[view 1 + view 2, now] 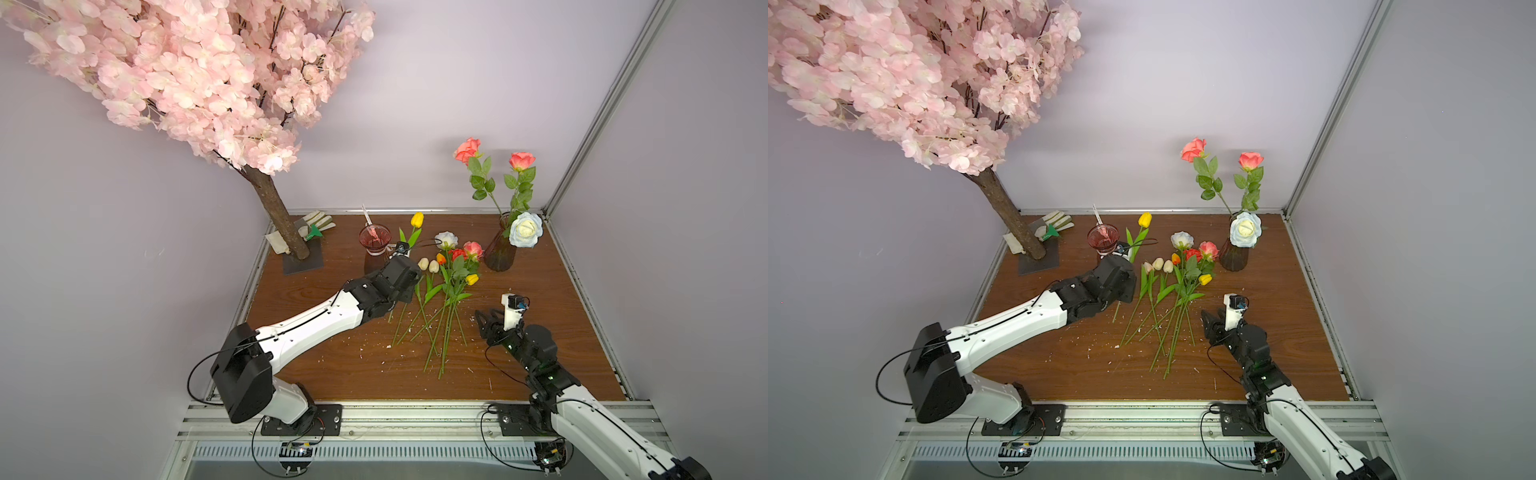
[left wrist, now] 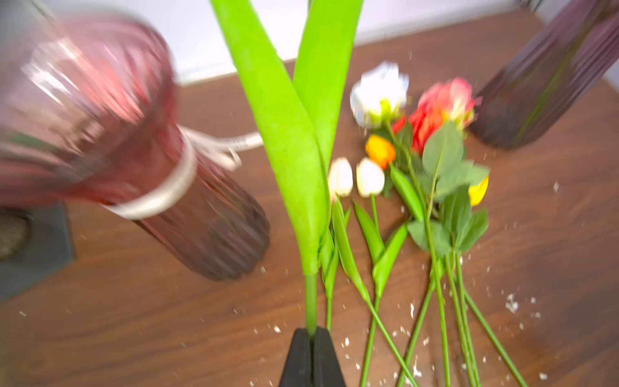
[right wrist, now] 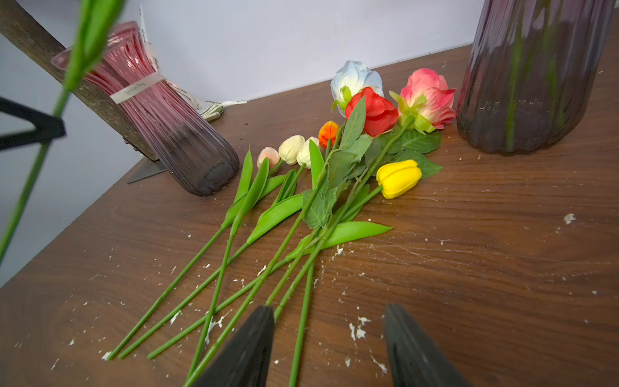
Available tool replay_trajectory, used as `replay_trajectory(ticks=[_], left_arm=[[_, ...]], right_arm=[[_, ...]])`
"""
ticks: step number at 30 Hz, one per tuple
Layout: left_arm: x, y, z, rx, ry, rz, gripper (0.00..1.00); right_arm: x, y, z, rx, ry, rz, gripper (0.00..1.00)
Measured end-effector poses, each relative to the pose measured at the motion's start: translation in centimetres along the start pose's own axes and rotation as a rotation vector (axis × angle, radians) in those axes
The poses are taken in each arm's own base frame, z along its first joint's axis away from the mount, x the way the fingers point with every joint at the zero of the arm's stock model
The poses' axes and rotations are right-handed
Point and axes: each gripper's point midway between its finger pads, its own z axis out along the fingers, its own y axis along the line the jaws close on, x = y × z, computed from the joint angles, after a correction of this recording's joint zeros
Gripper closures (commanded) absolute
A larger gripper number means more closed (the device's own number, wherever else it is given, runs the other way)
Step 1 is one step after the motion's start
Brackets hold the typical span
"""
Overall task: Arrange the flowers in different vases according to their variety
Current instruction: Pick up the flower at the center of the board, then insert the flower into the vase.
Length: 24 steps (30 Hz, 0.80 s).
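My left gripper (image 2: 311,335) is shut on the green stem of a yellow tulip (image 1: 417,219), held upright above the table next to the ribboned vase (image 1: 375,245). In both top views its fingers are hidden under the wrist. The other vase (image 1: 500,253) at the back right holds two coral roses (image 1: 467,149) and a white rose (image 1: 526,230). Between the vases lies a pile of flowers (image 1: 451,266): roses and several tulips, stems pointing to the front. My right gripper (image 3: 330,308) hovers open to the right of the pile, gripping nothing.
The blossom tree trunk (image 1: 278,216) leans over the back left corner on a dark base plate (image 1: 303,264), with a glove (image 1: 318,222) behind it. White crumbs litter the wooden table (image 1: 332,365). Walls close in the left, back and right sides.
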Motion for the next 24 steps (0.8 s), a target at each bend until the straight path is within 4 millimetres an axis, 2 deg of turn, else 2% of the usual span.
replay_trajectory(ticks=[6,10,13,16,19,24], left_arm=[[-7.3,2.9,-2.2,-0.07,-0.231,-0.024,1.0],[-12.8,3.5,-4.4,-0.101,-0.401,-0.017,1.0],[-16.0,4.0,-6.0,-0.125,-0.524,-0.018,1.0],[-18.2,5.2,-7.2,-0.168,-0.628,-0.01,1.0],[-19.5,6.7,-7.8,-0.21,-0.71,-0.009,1.0],[-19.6,10.1,-6.9,-0.259,-0.81,-0.022,1.0]], right_arm=[[-0.1,0.0,0.0,-0.001,-0.003,0.0,0.41],[-0.2,0.0,0.0,-0.002,-0.007,0.0,0.41],[-0.2,0.1,0.0,-0.002,-0.008,-0.001,0.41],[-0.2,0.0,0.0,-0.001,-0.009,-0.001,0.41],[-0.2,0.0,0.0,0.0,-0.009,-0.001,0.41],[-0.2,0.0,0.0,0.001,-0.01,-0.001,0.41]])
